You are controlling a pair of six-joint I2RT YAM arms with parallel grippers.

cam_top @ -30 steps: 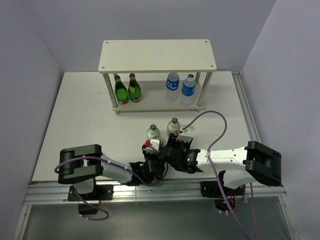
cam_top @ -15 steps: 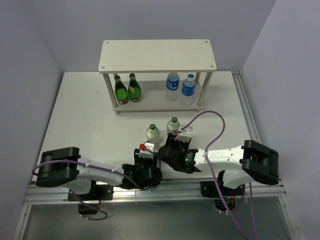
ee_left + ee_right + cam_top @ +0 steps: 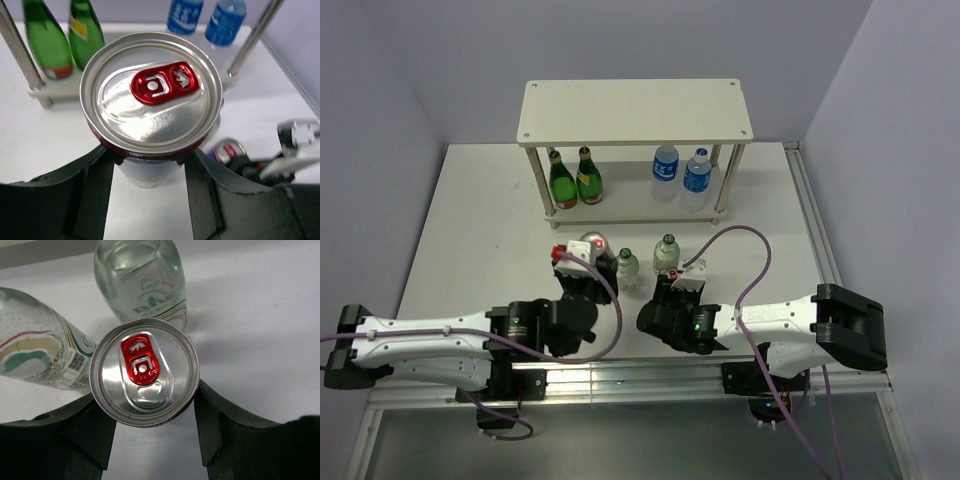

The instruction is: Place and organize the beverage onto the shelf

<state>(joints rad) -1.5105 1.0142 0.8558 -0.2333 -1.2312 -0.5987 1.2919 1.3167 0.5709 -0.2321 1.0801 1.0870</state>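
In front of the shelf [image 3: 635, 110], clear of its boards, a red-tabbed can [image 3: 152, 95] is pinched between the jaws of the left gripper [image 3: 150, 167] and a second can [image 3: 145, 372] between those of the right gripper [image 3: 150, 412].

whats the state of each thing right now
left gripper, shut on left can
right gripper, shut on right can
green bottles, upright on lower shelf
water bottles, upright on lower shelf
clear bottles, upright on table
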